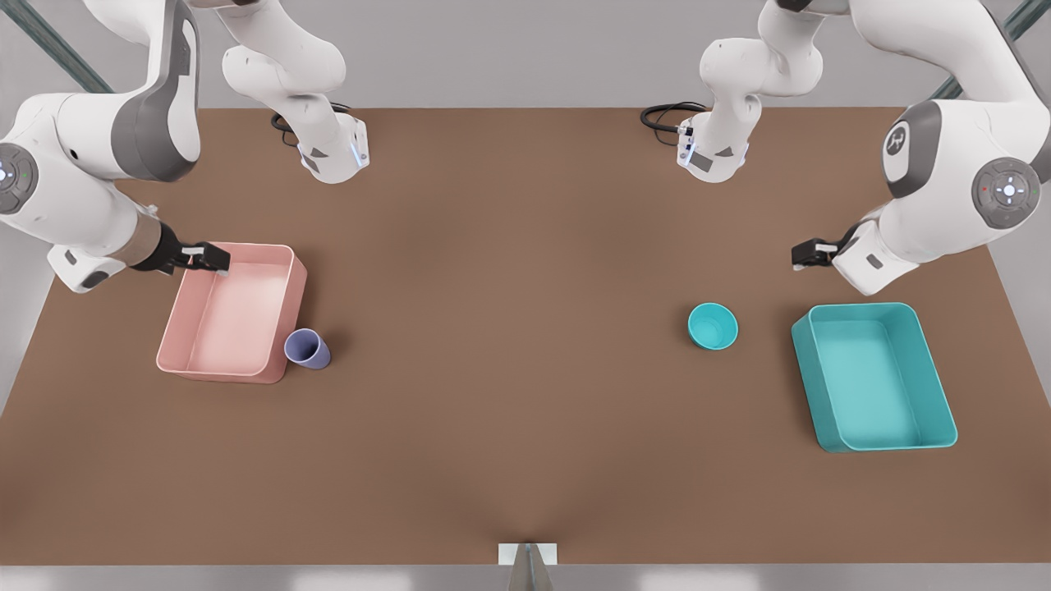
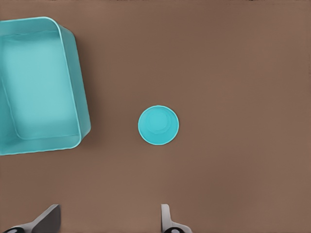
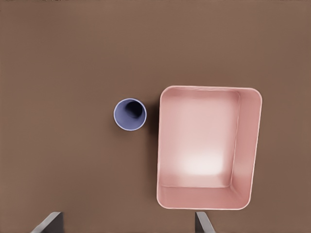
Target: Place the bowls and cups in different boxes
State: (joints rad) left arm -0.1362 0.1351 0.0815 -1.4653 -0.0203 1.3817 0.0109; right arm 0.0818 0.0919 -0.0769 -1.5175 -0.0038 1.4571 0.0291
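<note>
The teal bowl (image 1: 713,326) (image 2: 158,125) stands upright on the table, a short way from the teal box (image 1: 870,377) (image 2: 39,87). My left gripper (image 1: 806,254) (image 2: 108,221) hovers open behind that box on the front view's right, holding nothing. The lavender cup (image 1: 307,349) (image 3: 130,114) stands right beside the pink box (image 1: 234,316) (image 3: 204,141), near its front corner. Over the pink box's far corner, on the front view's left, my right gripper (image 1: 213,259) (image 3: 126,223) hangs open with nothing between its fingers. Both boxes hold nothing.
The brown table (image 1: 509,369) stretches wide between the two boxes. Both arm bases (image 1: 332,152) (image 1: 713,152) stand at its far edge with black cables beside them. A small grey mount (image 1: 527,558) sits at the near edge.
</note>
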